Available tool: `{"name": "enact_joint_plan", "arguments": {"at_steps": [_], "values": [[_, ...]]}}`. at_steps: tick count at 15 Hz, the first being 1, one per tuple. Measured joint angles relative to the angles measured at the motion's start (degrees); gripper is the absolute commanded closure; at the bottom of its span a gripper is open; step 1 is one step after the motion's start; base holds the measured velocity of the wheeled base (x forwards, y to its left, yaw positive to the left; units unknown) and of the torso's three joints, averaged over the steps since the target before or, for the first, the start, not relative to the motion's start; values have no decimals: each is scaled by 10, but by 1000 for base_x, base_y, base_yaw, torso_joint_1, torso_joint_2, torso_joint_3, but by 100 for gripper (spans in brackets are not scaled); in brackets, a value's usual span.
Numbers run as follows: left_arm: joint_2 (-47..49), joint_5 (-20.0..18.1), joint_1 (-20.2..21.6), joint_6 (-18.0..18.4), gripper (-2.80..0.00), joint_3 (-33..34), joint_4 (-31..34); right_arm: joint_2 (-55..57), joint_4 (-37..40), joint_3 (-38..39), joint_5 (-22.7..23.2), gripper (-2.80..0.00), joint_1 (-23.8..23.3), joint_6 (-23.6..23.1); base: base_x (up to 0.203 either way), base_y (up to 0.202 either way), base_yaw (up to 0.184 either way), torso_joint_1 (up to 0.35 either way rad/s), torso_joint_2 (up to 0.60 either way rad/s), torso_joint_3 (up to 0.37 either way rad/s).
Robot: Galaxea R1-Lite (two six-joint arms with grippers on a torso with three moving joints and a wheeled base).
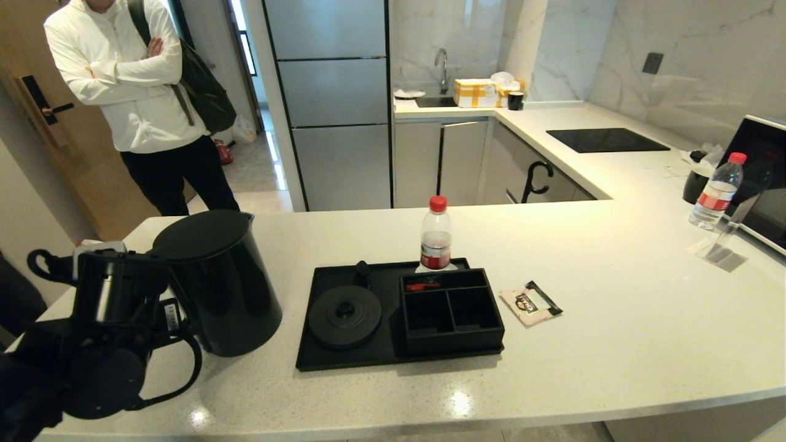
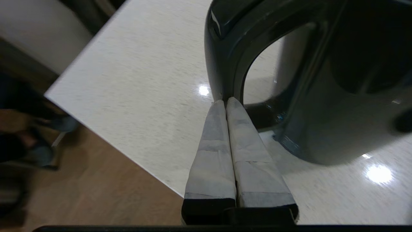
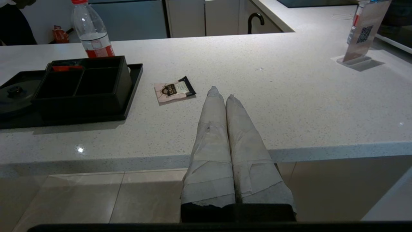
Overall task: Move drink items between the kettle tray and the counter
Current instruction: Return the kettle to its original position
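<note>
The black kettle (image 1: 218, 282) stands on the counter (image 1: 614, 344), left of the kettle tray (image 1: 319, 288). On the tray the round kettle base (image 1: 344, 316) is bare, beside the organiser box (image 1: 451, 313). My left arm (image 1: 104, 331) is just left of the kettle. The left gripper (image 2: 226, 101) is shut and empty, its tips at the lower outer edge of the kettle's (image 2: 322, 96) loop handle. The beige sachet (image 1: 530, 302) lies flat on the counter, right of the tray. My right gripper (image 3: 220, 93) is shut and empty over the counter's front edge, short of the sachet (image 3: 174, 91).
A red-capped bottle (image 1: 435, 236) stands at the tray's back edge; another (image 1: 715, 191) stands far right by a microwave (image 1: 761, 178) and a sign stand (image 1: 724, 239). A black hob (image 1: 605, 140) lies at the back right. A person (image 1: 135, 92) stands beyond the counter's left end.
</note>
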Motion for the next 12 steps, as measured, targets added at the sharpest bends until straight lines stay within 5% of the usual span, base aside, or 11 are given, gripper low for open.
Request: {"name": "enact_joint_plan", "arguments": {"at_steps": [8, 9, 10, 12], "values": [[-3, 20, -37, 4, 0, 12, 6, 0, 0, 0, 0, 0, 0, 0, 0, 0, 0, 0, 0, 0], [-5, 21, -49, 4, -36, 17, 11, 0, 0, 0, 0, 0, 0, 0, 0, 0, 0, 0, 0, 0], [-8, 21, -56, 4, -280, 21, 14, 0, 0, 0, 0, 0, 0, 0, 0, 0, 0, 0, 0, 0], [-18, 22, -67, 4, -280, 26, 15, 0, 0, 0, 0, 0, 0, 0, 0, 0, 0, 0, 0, 0]]}}
